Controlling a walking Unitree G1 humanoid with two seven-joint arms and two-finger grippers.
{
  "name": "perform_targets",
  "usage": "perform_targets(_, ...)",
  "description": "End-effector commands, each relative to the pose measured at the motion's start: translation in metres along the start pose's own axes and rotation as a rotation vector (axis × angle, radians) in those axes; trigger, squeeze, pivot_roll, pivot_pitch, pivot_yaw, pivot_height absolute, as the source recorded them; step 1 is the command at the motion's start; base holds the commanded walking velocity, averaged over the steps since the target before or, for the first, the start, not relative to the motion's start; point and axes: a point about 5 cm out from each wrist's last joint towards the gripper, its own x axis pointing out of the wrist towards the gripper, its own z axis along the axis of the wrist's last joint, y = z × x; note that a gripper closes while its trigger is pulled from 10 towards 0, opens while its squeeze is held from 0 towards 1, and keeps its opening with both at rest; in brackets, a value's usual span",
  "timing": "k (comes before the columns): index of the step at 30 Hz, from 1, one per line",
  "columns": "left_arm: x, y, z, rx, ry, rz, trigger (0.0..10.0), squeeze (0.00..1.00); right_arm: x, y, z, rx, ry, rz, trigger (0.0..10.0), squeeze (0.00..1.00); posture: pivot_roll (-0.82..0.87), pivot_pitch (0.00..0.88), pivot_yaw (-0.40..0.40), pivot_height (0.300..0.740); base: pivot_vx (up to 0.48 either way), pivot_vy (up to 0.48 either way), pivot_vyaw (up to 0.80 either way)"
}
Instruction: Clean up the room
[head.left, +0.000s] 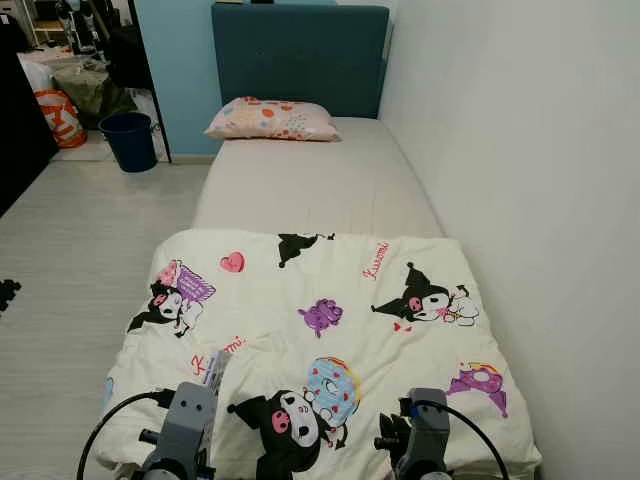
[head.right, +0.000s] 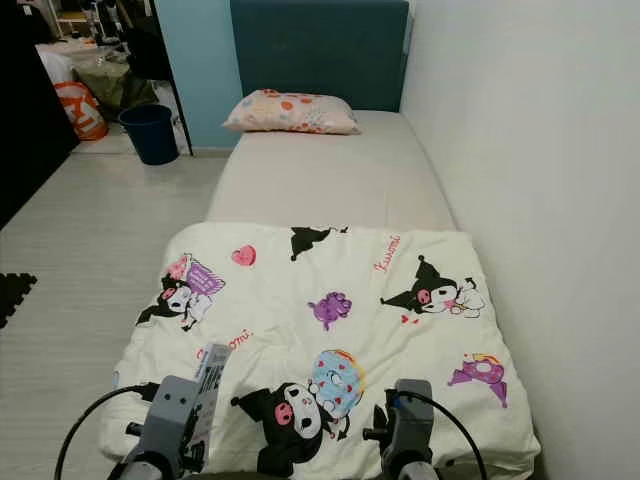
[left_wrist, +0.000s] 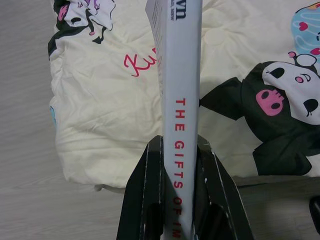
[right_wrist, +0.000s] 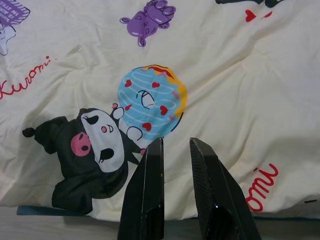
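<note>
Head views first: cream cartoon-printed quilt (head.left: 320, 340) covers the near half of the bed, with bare beige mattress (head.left: 315, 180) beyond it, then a floral pillow (head.left: 272, 119) against the teal padded headboard (head.left: 298, 58). A white wall runs just beside the quilt on the robot's right; pale wooden floor (head.left: 80, 260) lies open on its left, with a dark blue bucket (head.left: 129, 140) well beyond the quilt's far corner.

Left wrist view: left gripper (left_wrist: 179, 195) is clamped on a thin white paperback book (left_wrist: 181, 100) by its spine end, held above the quilt's near left corner. I judge the book light and stiff but smooth, so it may slip; a hold nearer its middle would be surer.

Right wrist view: right gripper (right_wrist: 176, 165) hangs over the quilt's blue doughnut print, fingers narrowly parted, holding nothing.
</note>
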Motion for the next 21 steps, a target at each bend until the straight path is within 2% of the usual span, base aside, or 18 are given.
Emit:
perform_targets(1, -0.0010, -0.0029, -0.0004, 0.003, -0.010, -0.008, 10.0, 0.00, -0.0007, 0.0000, -0.0026, -0.017, 0.016, -0.007, 10.0, 0.00, 0.04, 0.138, -0.031, 0.728, 0.000, 0.000, 0.00)
perform_targets(5, -0.0008, -0.0034, -0.0002, 0.001, -0.014, -0.005, 10.0, 0.00, -0.0012, -0.0010, -0.0030, -0.067, 0.015, -0.019, 10.0, 0.00, 0.03, 0.136, -0.035, 0.728, 0.000, 0.000, 0.00)
perform_targets(21, -0.0011, -0.0059, -0.0022, -0.015, -0.007, 0.006, 10.0, 0.00, -0.0003, -0.0042, -0.0019, -0.101, 0.024, -0.032, 10.0, 0.00, 0.03, 0.142, -0.046, 0.728, 0.000, 0.000, 0.00)
